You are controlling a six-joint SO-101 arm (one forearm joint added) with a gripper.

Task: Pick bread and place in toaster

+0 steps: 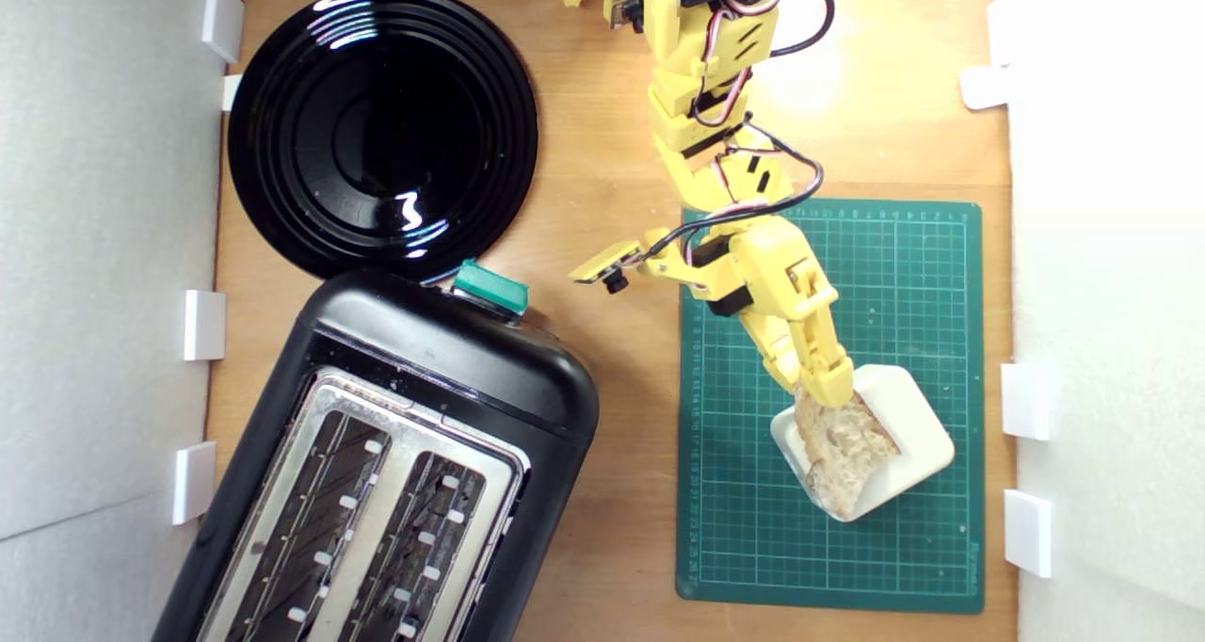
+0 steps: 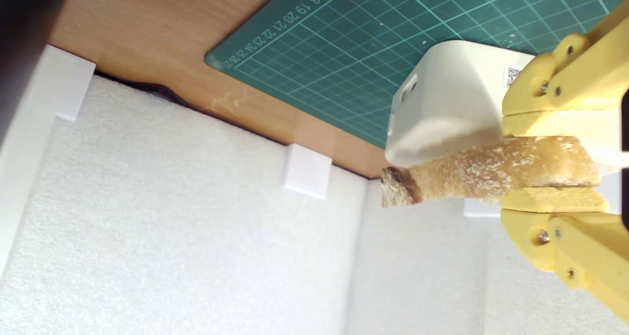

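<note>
At the lower right of the exterior view, the yellow hand (image 1: pixel 828 390) pinches the bread (image 1: pixel 844 451) over the cream block (image 1: pixel 908 425) on the green mat (image 1: pixel 923 548); the toaster (image 1: pixel 395 463) sits lower left.

The arm (image 1: pixel 715 134) is built from bright yellow moulded plastic segments with blocky, angular housings. Black servo bodies sit recessed at the joints. Black cables and a red-and-white twisted wire bundle (image 1: pixel 720 35) run along the links in loose loops, well behind the jaws. A small yellow bracket carrying a black camera module (image 1: pixel 614 280) projects sideways just behind the jaws. The gripper (image 2: pixel 550 197) has two flat yellow fingers (image 2: pixel 555 200), each fixed with small silver screws (image 2: pixel 544 235) near its base.
</note>
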